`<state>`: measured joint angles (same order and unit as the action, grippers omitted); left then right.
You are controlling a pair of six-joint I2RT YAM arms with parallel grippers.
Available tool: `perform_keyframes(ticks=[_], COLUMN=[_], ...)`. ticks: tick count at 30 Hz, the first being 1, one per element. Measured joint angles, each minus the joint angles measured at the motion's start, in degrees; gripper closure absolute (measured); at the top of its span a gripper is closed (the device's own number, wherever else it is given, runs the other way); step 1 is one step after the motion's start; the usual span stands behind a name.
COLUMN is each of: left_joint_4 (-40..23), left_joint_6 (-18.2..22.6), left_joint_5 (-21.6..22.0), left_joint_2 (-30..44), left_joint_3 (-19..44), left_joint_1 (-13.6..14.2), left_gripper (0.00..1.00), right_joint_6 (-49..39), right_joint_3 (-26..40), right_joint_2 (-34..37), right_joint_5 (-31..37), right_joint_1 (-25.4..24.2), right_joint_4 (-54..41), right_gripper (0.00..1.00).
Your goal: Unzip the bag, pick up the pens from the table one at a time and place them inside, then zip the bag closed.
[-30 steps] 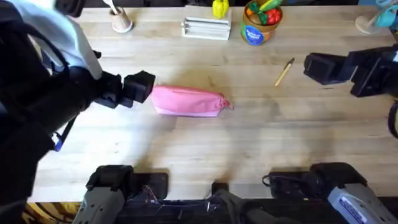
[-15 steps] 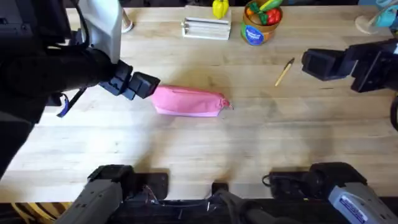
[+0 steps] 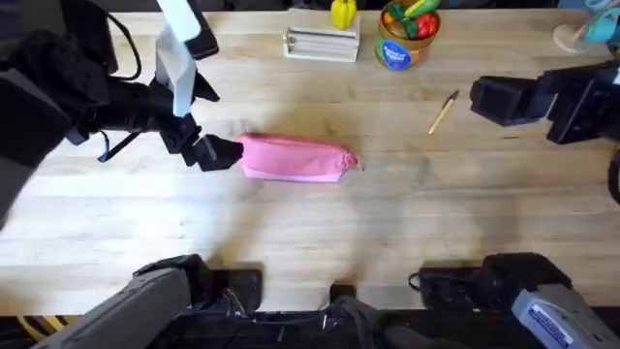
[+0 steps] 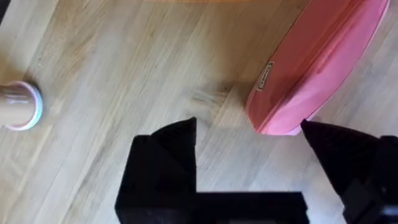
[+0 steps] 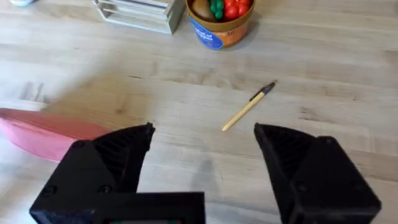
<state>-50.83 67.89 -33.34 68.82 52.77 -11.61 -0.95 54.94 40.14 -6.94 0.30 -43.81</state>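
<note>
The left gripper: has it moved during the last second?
Yes. The left gripper has shifted slightly down the overhead view, staying at the left end of the pink bag, which has not moved.

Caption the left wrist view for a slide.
Open left gripper poised at the end of the pink bag lying on the wooden table.

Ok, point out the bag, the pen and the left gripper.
bag (image 3: 291, 157), overhead view, middle of its pink side.
pen (image 3: 444, 112), overhead view, middle of the tan shaft.
left gripper (image 4: 249, 134), left wrist view, gap between its open black fingers.
</note>
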Motion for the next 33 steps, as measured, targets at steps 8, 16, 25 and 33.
perform_keyframes(ticks=[8, 16, 25, 33], left_joint_4=[-6.90, -7.40, -8.28, -8.27], left_joint_6=[11.77, 17.51, 18.64, 18.75], left_joint_5=[-6.19, -7.29, -9.69, -12.25], left_joint_2=[7.56, 14.74, 15.54, 15.54], left_joint_3=[0.00, 0.00, 0.00, 0.00], left_joint_1=[-0.92, -0.92, -0.92, -0.92], left_gripper=[0.008, 0.008, 0.008, 0.025], right_joint_6=[-0.17, -0.22, -0.35, -0.37], right_joint_3=[0.00, 0.00, 0.00, 0.00], right_joint_2=[0.00, 0.00, 0.00, 0.00], right_joint_5=[0.00, 0.00, 0.00, 0.00], right_joint_1=[0.00, 0.00, 0.00, 0.00], right_joint_4=[0.00, 0.00, -0.02, -0.01], right_gripper=[0.006, 0.006, 0.006, 0.005])
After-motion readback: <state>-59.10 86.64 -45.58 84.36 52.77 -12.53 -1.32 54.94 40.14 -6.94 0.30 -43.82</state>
